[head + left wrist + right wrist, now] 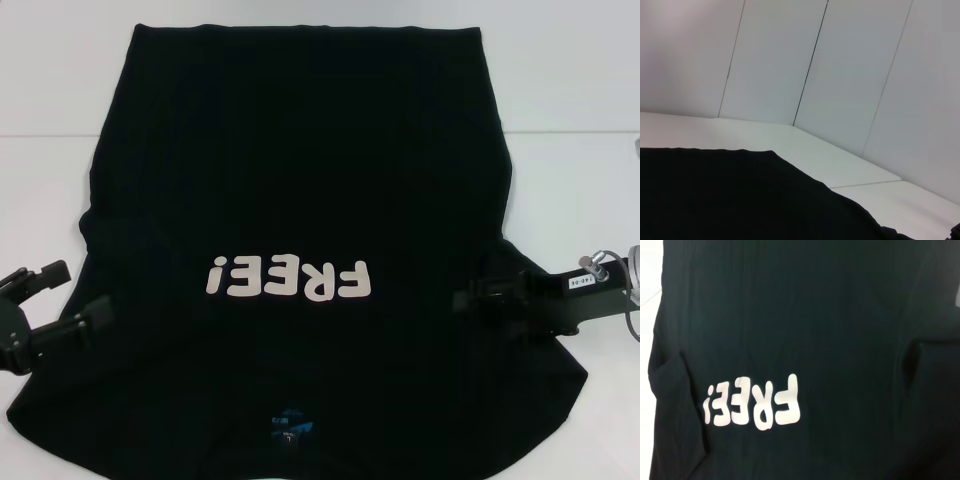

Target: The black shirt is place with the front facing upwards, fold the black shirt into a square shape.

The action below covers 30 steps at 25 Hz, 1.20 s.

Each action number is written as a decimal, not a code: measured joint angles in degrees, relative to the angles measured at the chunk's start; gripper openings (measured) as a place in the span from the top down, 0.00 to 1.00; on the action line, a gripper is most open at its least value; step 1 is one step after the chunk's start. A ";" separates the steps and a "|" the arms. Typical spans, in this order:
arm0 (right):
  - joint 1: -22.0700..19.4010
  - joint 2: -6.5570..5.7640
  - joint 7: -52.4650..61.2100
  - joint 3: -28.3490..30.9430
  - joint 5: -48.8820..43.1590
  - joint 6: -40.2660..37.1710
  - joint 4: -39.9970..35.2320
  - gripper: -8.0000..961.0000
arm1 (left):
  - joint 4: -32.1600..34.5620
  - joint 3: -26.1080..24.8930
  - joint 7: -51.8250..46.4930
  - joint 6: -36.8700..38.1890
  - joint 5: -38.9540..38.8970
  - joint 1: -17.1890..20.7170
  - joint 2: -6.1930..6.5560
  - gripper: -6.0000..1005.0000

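Both end effectors sat at the shirt's sides.
The left end effector [88,318] hovered open and the right end effector [478,296] was over the black shirt [300,180]; whether the right one pinched it, I cannot tell. The shirt lay flat, front up, on the white bench [580,190].

One black shirt [300,150] lies on one white table [570,180], and it is the only garment in view. It carries one printed word of four letters and one exclamation mark, between the two sets of jaws, and one small blue neck label [292,425] nearer the robot than either set. Two grippers show: one left gripper [60,320] at the shirt's left edge and one right gripper [490,295] at its right edge, one per arm. The left wrist view takes in one stretch of black cloth, one tabletop and four pale wall panels behind it, parted by three dark seams.
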 joint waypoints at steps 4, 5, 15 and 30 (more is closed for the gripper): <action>0.26 0.46 0.05 0.15 0.02 0.33 0.03 0.02 | -0.05 0.00 -0.02 0.01 0.00 -0.09 0.00 0.12; 0.41 0.63 0.06 0.25 0.09 0.47 0.04 0.02 | -0.03 0.00 -0.02 0.00 0.00 -0.10 0.00 0.12; 4.56 2.54 -1.84 -0.03 6.82 3.75 0.05 0.02 | 0.49 -0.16 -1.70 0.54 -0.10 -0.10 0.22 0.12; 7.48 3.88 -4.89 -1.01 7.92 7.42 -1.57 0.02 | 1.78 -0.19 -3.61 1.39 -0.47 -0.24 0.26 0.12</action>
